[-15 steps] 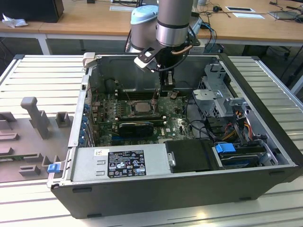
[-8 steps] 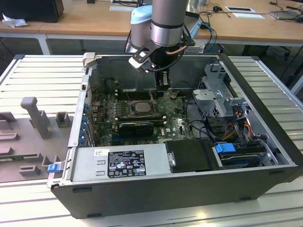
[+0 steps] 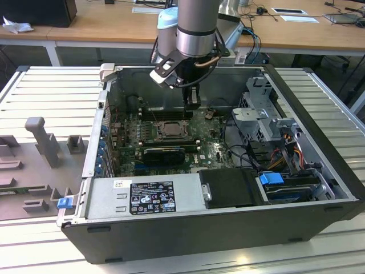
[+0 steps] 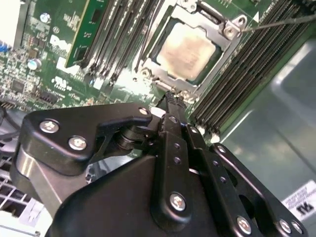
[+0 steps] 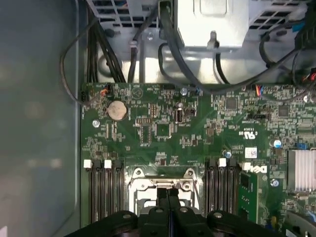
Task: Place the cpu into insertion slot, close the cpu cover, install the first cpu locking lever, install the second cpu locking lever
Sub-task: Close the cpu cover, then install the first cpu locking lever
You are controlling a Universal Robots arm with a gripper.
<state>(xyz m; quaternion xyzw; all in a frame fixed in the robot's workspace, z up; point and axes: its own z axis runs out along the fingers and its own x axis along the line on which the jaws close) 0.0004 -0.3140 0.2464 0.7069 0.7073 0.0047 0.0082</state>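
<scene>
The cpu [image 4: 187, 47] lies flat in the insertion slot [image 3: 169, 131], its pale metal top showing and the contacts hidden beneath it. The cpu cover [image 4: 219, 57], a grey metal frame, lies down around the chip. A thin locking lever [image 4: 276, 22] runs out from the socket's corner over the memory slots. My gripper [image 4: 170, 96] hangs just beside the socket's edge with both black fingers pressed together and nothing between them. Seen from outside, the gripper [image 3: 193, 104] stands over the board just behind the socket, and in the first wrist view the gripper [image 5: 168, 195] points at the cover's edge.
Black memory slots [image 5: 104, 190] flank the socket on both sides. A green card [image 4: 79, 34] stands near it. Inside the open case [image 3: 74, 220] are a power supply [image 3: 145, 197], a drive cage [image 3: 268, 123] and loose cables [image 5: 168, 44]. A grey fixture [image 3: 43, 137] sits at the exterior view's left.
</scene>
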